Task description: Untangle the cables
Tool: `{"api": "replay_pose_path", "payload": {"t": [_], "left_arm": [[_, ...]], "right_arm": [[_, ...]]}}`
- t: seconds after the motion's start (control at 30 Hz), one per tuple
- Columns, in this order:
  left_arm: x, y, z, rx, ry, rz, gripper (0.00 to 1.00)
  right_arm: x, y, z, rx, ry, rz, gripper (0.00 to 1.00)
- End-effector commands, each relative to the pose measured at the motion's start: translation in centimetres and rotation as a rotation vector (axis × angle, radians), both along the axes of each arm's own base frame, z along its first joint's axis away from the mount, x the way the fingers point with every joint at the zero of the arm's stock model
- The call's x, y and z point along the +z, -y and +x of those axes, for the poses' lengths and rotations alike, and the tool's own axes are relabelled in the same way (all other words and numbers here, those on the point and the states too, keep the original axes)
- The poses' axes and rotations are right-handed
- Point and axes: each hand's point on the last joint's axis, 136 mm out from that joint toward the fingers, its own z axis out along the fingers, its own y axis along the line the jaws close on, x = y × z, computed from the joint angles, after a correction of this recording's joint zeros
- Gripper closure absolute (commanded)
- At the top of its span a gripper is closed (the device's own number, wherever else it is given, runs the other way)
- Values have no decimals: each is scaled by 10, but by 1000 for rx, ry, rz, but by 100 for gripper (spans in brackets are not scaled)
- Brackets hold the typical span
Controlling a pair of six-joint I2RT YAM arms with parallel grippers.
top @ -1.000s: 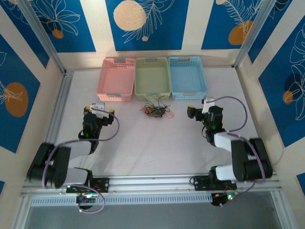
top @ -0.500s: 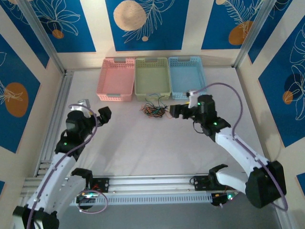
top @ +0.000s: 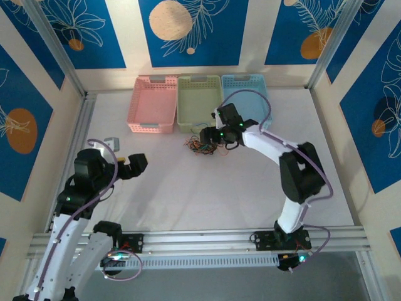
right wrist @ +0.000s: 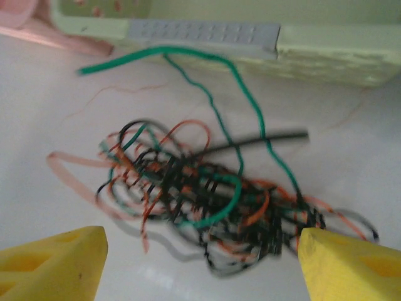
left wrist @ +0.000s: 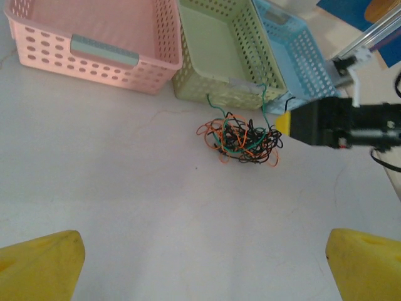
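- The white desk (top: 188,194) carries three baskets along its far edge: a pink basket (top: 150,128), a green basket (top: 200,125) and a blue basket (top: 250,94)
- The left gripper (left wrist: 203,263) hangs over the left part of the desk, well apart from the cables; its fingers are spread wide and hold nothing
- The right gripper (right wrist: 200,263) is low over the cables, also spread wide and empty, with one yellow fingertip at each side of the bundle
- The cables (top: 203,145) lie in one loose knot on the desk, just in front of the green basket
- I judge the wires thin, light and a little springy, so the whole knot probably lifts together if only one strand is pulled
- The green strand (right wrist: 194,55) sticks out toward the green basket; this free end seems the best place to take hold, while the other gripper keeps the knot down
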Motion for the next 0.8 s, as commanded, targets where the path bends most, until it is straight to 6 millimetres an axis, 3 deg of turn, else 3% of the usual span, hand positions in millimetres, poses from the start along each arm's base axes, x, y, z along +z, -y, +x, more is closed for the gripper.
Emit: {"api": "replay_pose_path", "payload": {"t": [0.0, 0.17, 0.3, 0.47, 0.77], "left_arm": [[-6, 1, -4, -9, -32, -5, 2], [1, 1, -8, -15, -15, -10, 1], [0, 2, -9, -18, -27, -15, 1], [-1, 3, -11, -23, -30, -25, 1], [-11, 13, -9, -52, -61, -75, 1]], "right_arm": [[-10, -6, 17, -27, -24, -33, 21], [-39, -12, 40, -51, -54, -104, 21], [-70, -24, 30, 16, -137, -141, 34], [-95, -28, -16, 91, -198, -207, 41], [-71, -36, -115, 162, -241, -115, 41]]}}
